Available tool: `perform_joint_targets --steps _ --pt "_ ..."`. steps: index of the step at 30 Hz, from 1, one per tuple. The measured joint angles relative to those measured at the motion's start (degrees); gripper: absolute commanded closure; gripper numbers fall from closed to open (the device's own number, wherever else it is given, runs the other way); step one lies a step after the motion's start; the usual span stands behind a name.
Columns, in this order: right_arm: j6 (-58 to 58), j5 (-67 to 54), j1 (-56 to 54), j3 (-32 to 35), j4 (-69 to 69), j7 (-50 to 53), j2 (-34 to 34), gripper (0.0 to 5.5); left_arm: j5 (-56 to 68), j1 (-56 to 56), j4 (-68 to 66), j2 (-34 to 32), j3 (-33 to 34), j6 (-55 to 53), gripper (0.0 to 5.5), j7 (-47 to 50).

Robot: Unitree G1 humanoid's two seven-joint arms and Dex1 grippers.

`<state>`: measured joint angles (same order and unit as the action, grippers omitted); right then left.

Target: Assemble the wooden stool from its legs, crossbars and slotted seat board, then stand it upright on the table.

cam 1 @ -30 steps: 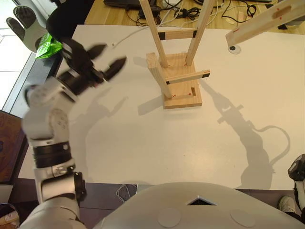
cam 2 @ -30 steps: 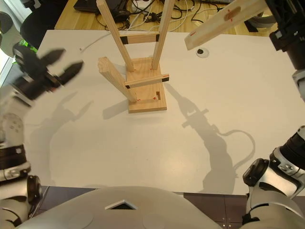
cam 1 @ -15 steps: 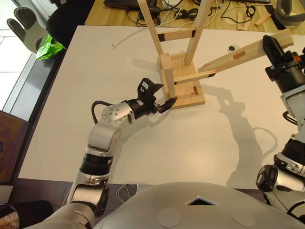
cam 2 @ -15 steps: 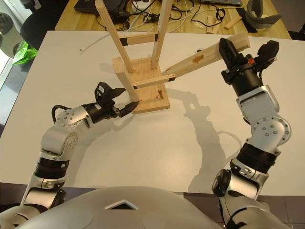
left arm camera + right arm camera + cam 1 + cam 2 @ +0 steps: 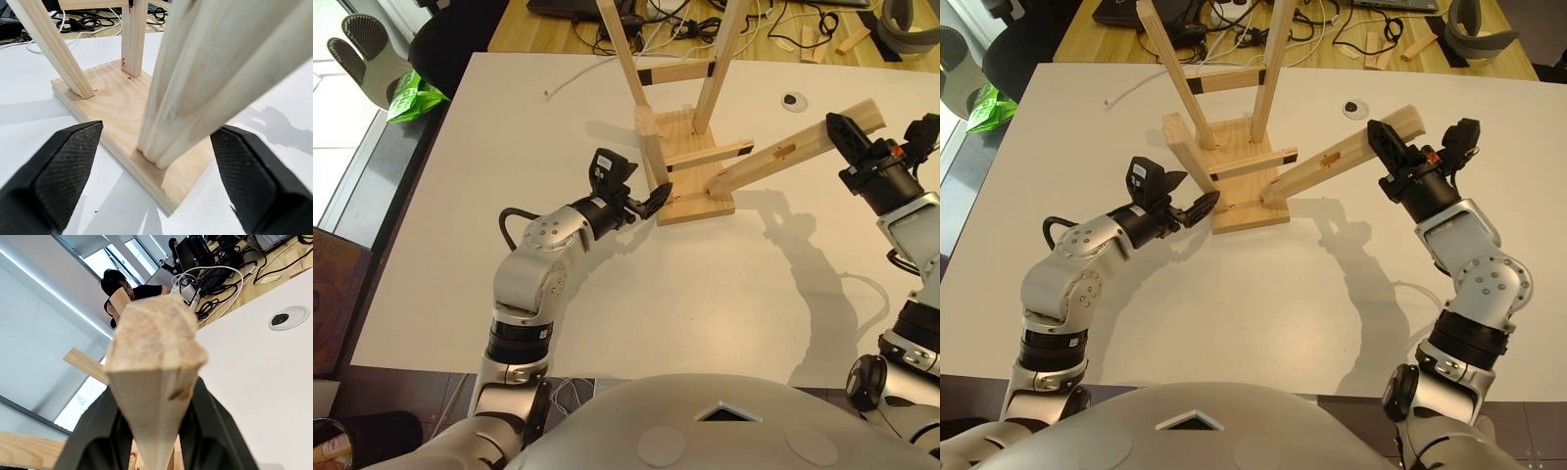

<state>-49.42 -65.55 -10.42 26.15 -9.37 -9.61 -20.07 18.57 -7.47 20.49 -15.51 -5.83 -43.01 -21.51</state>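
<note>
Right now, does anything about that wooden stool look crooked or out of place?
Yes. The seat board lies flat on the table with three legs standing up from it, but the fourth leg, held in the right gripper, slants low, its end at the board's near corner rather than upright.

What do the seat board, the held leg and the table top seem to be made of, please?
Seat board: pale bare-looking wood, visible grain.
Held leg: same light wood, raw end grain, apparently unvarnished.
Table top: smooth matte white, probably laminate; cannot confirm.
</note>
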Motion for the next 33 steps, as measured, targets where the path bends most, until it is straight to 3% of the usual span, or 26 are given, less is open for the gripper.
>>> perform_joint_targets --steps 19,27,33 --pt "4.0 8.8 -0.4 -5.2 -0.5 -5.5 -1.8 4.47 1.2 -0.2 -1.0 0.3 1.5 1.3 1.53 -0.6" --pt "1.3 12.1 0.0 -3.6 -10.2 3.9 -5.9 4.47 1.7 2.5 0.8 1.1 0.3 1.4 1.53 -0.3" --pt "0.7 15.4 -3.8 -6.0 -10.7 6.8 -5.9 4.48 1.7 2.5 0.8 2.2 0.3 1.5 1.53 0.2"
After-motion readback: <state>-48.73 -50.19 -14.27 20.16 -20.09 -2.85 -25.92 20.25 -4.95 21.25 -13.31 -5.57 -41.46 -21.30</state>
